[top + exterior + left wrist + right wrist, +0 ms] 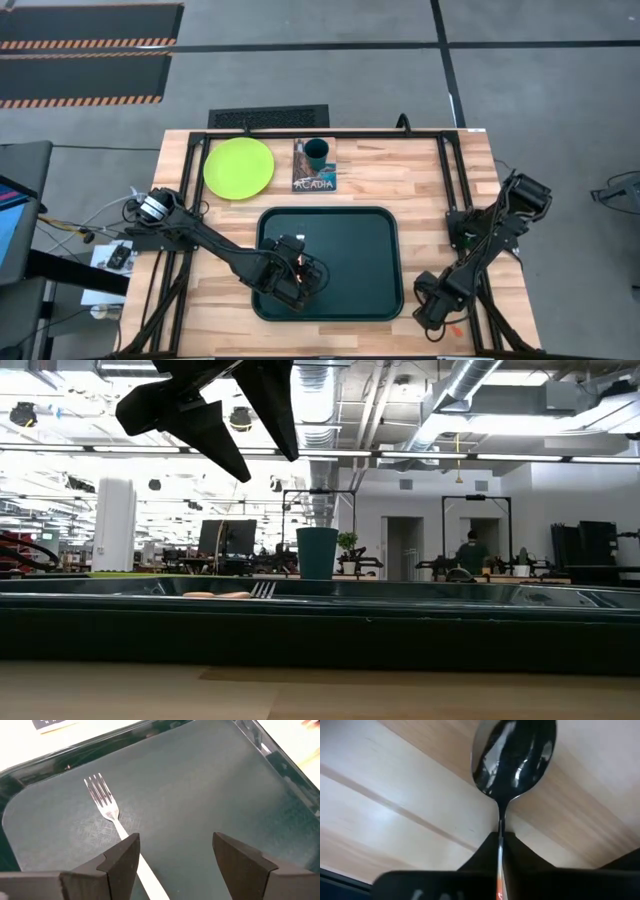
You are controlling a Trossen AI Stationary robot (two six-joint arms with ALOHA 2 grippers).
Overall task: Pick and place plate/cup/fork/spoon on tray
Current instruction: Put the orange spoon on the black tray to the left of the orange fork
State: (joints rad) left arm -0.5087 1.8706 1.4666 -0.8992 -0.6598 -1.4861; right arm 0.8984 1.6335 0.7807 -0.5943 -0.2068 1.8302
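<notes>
My left gripper (172,855) part open above fork (107,810), which lies flat on tray (380,225) at 7 o'clock. My right gripper (501,845) pinches spoon (515,752) by handle, off tray's 4 o'clock corner. Risk — thin grip, spoon may twist or catch raised rim if carried low. Tray's right half open; plate (239,167) waits at 10–11, cup (317,153) at 12.

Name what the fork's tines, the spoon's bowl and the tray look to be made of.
Fork tines: polished metal, by their silver gleam. Spoon bowl: mirror-finished metal, reflecting dark shapes. Tray: probably plastic, dark green with a fine matte texture and a glossier raised rim.
</notes>
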